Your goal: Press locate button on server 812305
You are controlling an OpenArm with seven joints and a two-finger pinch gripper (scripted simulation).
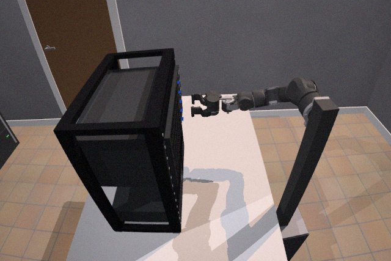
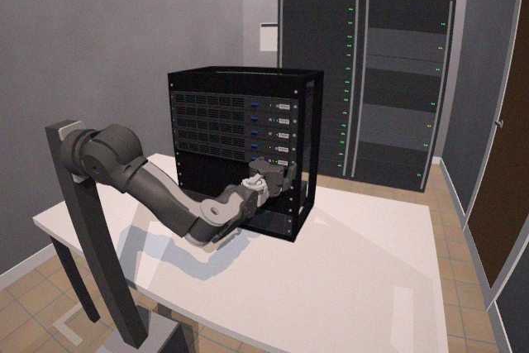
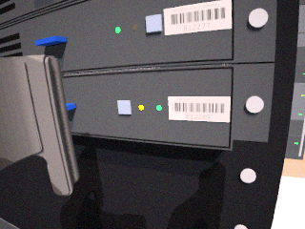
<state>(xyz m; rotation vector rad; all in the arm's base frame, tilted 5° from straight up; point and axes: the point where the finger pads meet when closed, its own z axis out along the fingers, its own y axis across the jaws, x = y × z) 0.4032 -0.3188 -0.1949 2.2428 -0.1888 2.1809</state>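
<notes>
The black rack (image 1: 126, 138) (image 2: 232, 126) stands upright on the white table, its front with several stacked servers facing my arm. My gripper (image 1: 193, 106) (image 2: 290, 174) is open and empty, a short way in front of the rack's lower right front. The wrist view shows one grey finger (image 3: 43, 124) at the left and the two lowest servers close up. The upper one has a pale unlit square button (image 3: 153, 23) beside a barcode label (image 3: 197, 16) that reads about 812277. The lower one has a pale unlit button (image 3: 124, 107) and a blurred label (image 3: 199, 109), about 812289. No button shows blue.
Blue handles (image 3: 50, 41) stick out of the server fronts. The rack's right post with round screws (image 3: 254, 104) is at the right. Tall server cabinets (image 2: 363, 84) stand behind the table, a brown door (image 1: 63, 30) is at the back, and the arm's dark post (image 1: 309, 157) is at the table's side.
</notes>
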